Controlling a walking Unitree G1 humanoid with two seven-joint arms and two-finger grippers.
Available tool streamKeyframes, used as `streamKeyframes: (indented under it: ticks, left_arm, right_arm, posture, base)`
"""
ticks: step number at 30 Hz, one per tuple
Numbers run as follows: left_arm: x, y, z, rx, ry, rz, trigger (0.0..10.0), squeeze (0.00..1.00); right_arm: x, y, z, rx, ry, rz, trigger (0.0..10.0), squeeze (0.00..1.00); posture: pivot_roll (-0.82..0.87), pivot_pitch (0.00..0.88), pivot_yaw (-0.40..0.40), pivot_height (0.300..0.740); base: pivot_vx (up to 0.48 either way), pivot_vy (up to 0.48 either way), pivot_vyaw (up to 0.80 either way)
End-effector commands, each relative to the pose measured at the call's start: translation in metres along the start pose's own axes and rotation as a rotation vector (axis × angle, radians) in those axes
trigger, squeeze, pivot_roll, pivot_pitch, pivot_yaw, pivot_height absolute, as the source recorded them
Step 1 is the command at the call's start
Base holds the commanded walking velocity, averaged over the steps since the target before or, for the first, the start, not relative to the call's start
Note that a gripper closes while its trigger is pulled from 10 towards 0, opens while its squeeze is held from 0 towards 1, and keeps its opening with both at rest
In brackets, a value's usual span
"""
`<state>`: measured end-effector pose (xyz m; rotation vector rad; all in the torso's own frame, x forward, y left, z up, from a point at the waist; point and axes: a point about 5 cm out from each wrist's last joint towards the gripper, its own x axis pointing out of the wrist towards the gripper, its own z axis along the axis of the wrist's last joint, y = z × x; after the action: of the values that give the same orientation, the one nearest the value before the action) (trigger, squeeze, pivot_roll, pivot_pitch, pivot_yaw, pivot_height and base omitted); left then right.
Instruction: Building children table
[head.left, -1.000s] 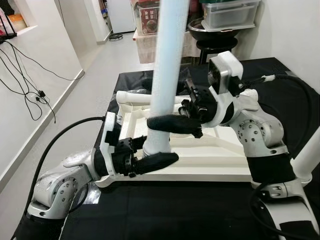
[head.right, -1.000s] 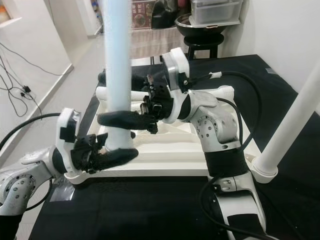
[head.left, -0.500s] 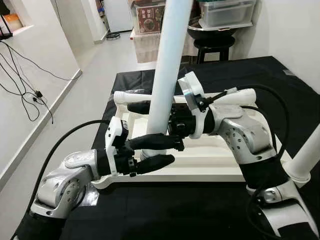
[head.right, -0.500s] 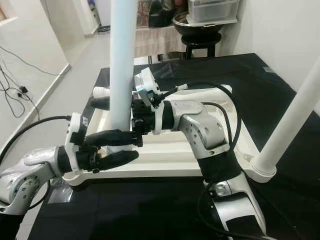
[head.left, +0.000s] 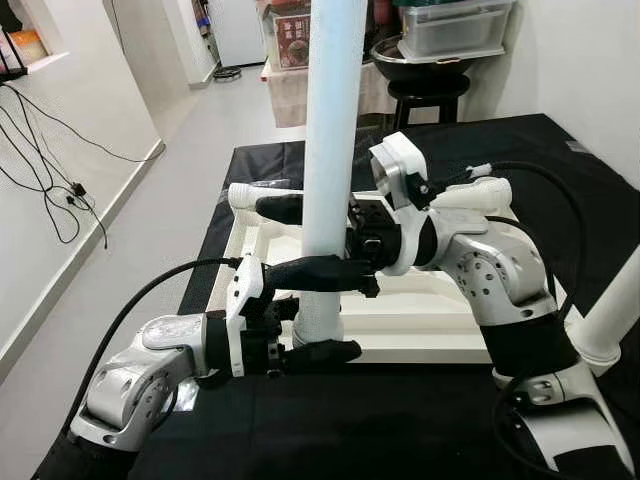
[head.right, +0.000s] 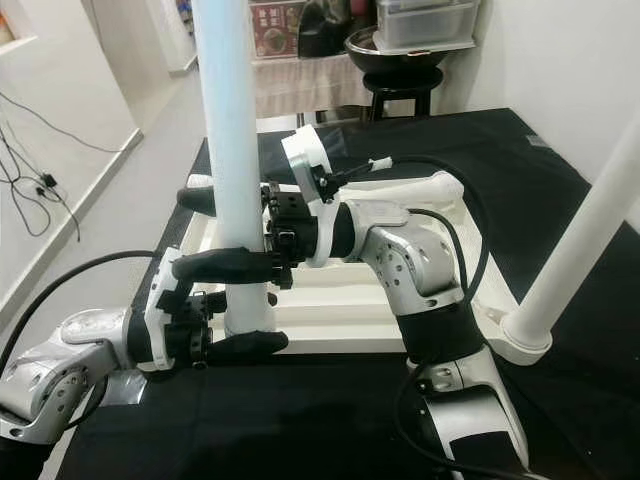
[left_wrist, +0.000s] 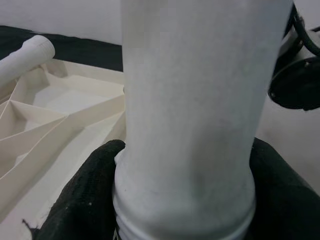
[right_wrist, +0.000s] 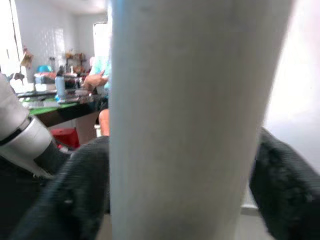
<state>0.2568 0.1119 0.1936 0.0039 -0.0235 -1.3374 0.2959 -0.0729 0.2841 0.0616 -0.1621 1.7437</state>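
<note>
Your left gripper (head.left: 315, 325) now has its fingers set around the foot of the white table leg (head.left: 330, 150), one finger on each side of the threaded end, as the left wrist view confirms. Half a second ago this gripper sat a little higher on the leg; it has dropped to the base, just above the near edge of the upturned white tabletop (head.left: 430, 325).

Your right gripper (head.left: 310, 240) remains clamped on the same leg higher up, one black finger in front and one behind. Its wrist has rolled back compared with half a second ago.

The leg is held upright over the tabletop's near edge. A second leg (head.right: 580, 240) is already seated at the near right corner, and a third (head.left: 265, 195) lies flat at the far edge of the tabletop.

Judgement: the leg is not yet in a socket.
</note>
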Motion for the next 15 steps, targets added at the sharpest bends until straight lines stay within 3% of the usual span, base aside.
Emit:
streamKeyframes:
  ticks: [1, 11, 15]
  left_arm:
    - [-0.003, -0.001, -0.004, 0.016, 0.039, -0.003, 10.0, 0.00]
    - [-0.004, -0.001, -0.006, 0.045, 0.065, -0.007, 10.0, 0.00]
    - [-0.004, 0.001, -0.006, 0.077, 0.087, -0.001, 10.0, 0.00]
  right_arm:
    - [0.009, 0.006, -0.005, 0.002, 0.083, 0.057, 4.2, 0.00]
    - [0.008, 0.007, -0.013, 0.039, 0.145, 0.040, 3.9, 0.00]
    - [0.006, 0.006, -0.019, 0.070, 0.157, 0.007, 3.3, 0.00]
  posture:
    - [-0.10, 0.035, 0.094, 0.740]
    - [-0.10, 0.038, 0.092, 0.740]
    - [-0.11, 0.040, 0.089, 0.740]
  base:
    - [0.000, 0.000, 0.00]
    - [0.000, 0.000, 0.00]
    - [0.000, 0.000, 0.00]
